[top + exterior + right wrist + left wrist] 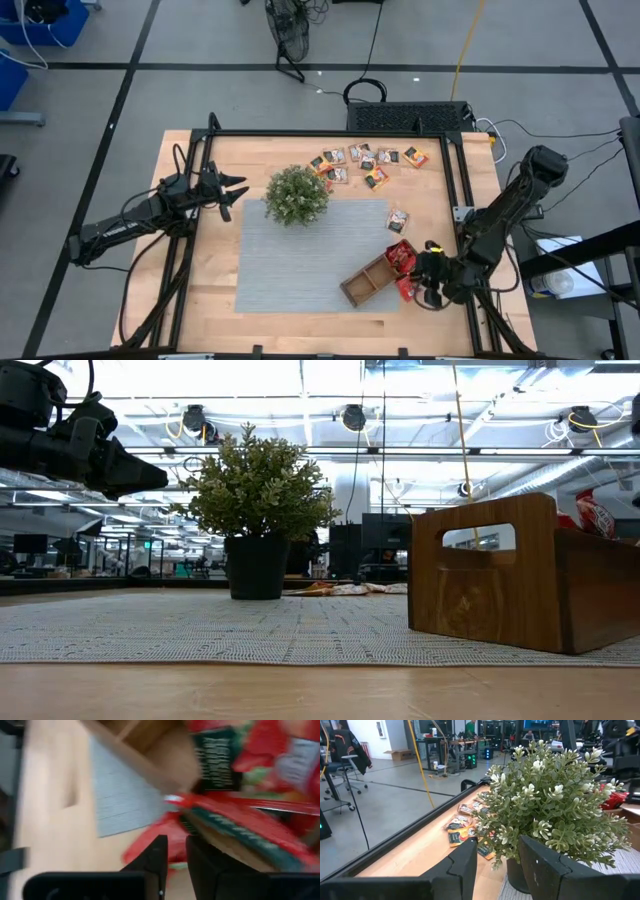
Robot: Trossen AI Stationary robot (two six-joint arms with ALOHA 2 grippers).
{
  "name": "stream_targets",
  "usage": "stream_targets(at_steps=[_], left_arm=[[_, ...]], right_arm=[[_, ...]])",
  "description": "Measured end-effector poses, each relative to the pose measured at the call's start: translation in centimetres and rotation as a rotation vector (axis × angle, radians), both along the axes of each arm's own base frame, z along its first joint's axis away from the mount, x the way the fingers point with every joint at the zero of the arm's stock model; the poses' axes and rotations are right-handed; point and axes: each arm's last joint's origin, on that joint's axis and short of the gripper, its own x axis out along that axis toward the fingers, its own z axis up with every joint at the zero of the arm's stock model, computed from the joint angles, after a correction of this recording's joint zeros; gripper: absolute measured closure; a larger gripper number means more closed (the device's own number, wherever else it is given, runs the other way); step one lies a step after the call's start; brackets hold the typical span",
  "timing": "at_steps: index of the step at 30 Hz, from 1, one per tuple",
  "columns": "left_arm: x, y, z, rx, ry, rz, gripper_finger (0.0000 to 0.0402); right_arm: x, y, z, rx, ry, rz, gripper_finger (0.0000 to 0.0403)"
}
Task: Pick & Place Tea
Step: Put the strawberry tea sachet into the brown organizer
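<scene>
Tea sachets (367, 160): loose group lay on the bare desk (190, 300) at its far edge, beyond the plant (296, 195). One sachet (398, 220) lay apart at the mat's (300, 260) right edge. Red sachets (403, 258) filled the tray's (360, 285) end compartment nearest the right arm; more red ones (407, 290) lay on the desk just beside that end.

Right jaws (425, 275): low at the tray's filled end, beside the red heap. In the right wrist view the fingers (155, 857) stood close together with a narrow gap, red sachets (240, 810) directly ahead of the tips; whether a sachet was pinched could not be told.

Left jaws (235, 190): held above the desk's left side, pointed at the plant, partly open, holding and touching nothing. In the left wrist view the plant (555, 810) stood ahead of the fingers (465, 865), the far sachets (462, 827) beyond.

Tray, low view: wooden end wall with handle slot (478, 575) on the mat.
</scene>
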Motion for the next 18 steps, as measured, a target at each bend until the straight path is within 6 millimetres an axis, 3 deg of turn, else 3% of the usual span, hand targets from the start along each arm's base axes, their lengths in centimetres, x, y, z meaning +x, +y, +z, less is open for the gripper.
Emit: stream_targets(at_steps=[5, 13, 18], left_arm=[[0.0, 0.0, 0.0, 0.000, 0.000, 0.000, 0.0254], [0.0, 0.0, 0.0, 0.000, 0.000, 0.000, 0.0254], [0.0, 0.0, 0.0, 0.000, 0.000, 0.000, 0.0254]], right_arm=[[0.1, -0.9, -0.8, -0.062, -0.013, -0.025, 0.0371], [0.5, -1.3, 0.7, -0.084, -0.114, 0.055, 0.0401], [0.7, -1.9, 1.4, -0.255, -0.223, 0.067, 0.0401]])
